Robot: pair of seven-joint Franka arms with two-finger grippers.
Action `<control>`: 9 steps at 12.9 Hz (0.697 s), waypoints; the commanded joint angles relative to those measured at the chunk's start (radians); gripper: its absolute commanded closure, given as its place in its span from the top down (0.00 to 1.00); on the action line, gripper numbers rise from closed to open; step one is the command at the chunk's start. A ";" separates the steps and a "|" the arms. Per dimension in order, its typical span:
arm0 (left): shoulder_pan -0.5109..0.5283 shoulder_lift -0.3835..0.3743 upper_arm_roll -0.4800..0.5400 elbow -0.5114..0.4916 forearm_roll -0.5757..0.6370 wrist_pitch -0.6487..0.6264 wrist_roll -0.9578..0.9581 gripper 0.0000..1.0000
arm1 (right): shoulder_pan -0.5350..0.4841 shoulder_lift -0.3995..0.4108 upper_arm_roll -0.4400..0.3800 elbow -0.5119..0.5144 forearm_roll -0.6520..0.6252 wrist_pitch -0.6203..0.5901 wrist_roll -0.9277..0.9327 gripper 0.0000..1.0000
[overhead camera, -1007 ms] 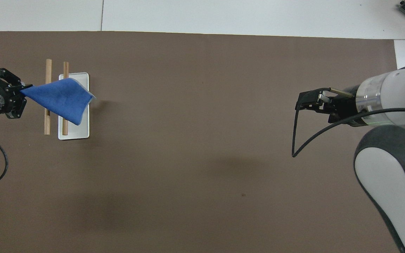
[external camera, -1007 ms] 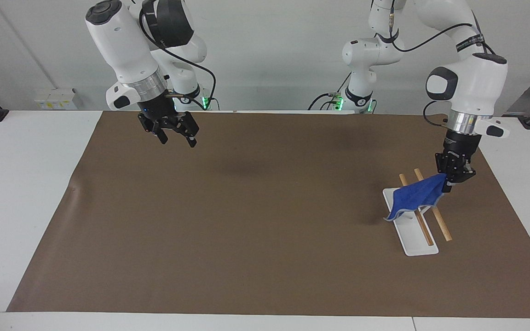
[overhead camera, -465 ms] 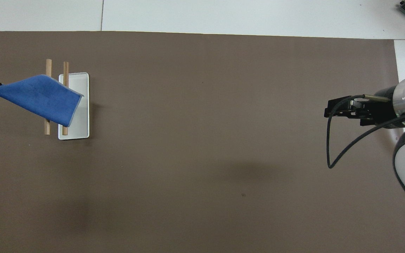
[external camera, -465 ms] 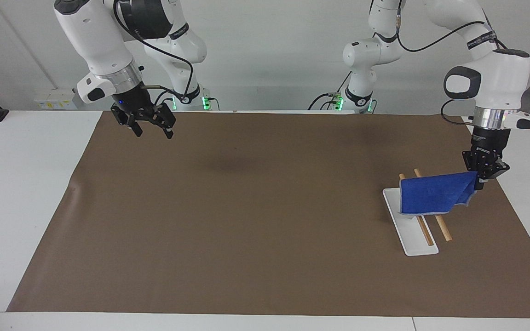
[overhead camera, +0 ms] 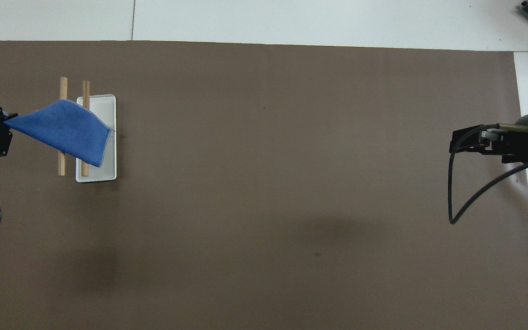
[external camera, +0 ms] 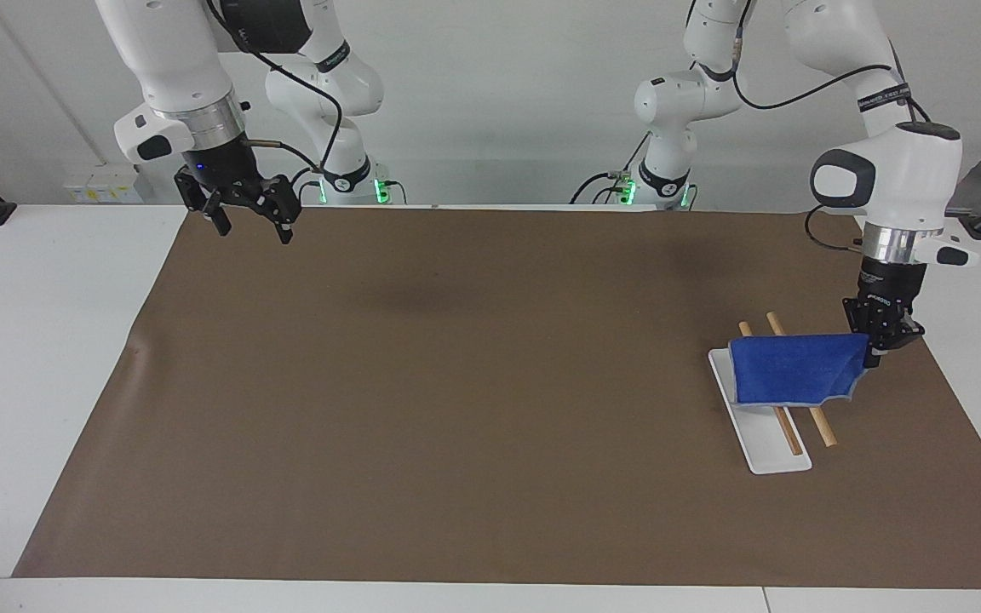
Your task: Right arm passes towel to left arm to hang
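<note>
Clamped on one corner of the blue towel (external camera: 797,368), the left gripper (external camera: 875,347) is held well above the brown mat (external camera: 456,383) at the left arm's end of the counter (external camera: 39,340). From that corner the towel is stretched and draped across the two wooden rods (external camera: 817,420) of the rack, whose white base (external camera: 767,443) is partly covered by it. Over the mat's edge at the right arm's end, the right gripper (external camera: 250,228) is kept raised and waiting, its fingers spread apart and holding nothing.
</note>
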 commanded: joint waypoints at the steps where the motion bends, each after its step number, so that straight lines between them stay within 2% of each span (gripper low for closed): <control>1: -0.004 0.020 -0.004 -0.015 -0.006 0.047 0.001 0.00 | 0.006 0.038 -0.014 0.073 -0.021 -0.047 -0.021 1.00; 4: 0.000 0.018 -0.004 -0.058 -0.006 0.088 0.006 0.00 | 0.012 0.046 -0.017 0.096 -0.041 -0.064 -0.023 1.00; 9: -0.003 0.031 -0.006 -0.109 -0.006 0.146 0.007 0.00 | 0.076 0.038 -0.105 0.085 -0.023 -0.086 -0.038 1.00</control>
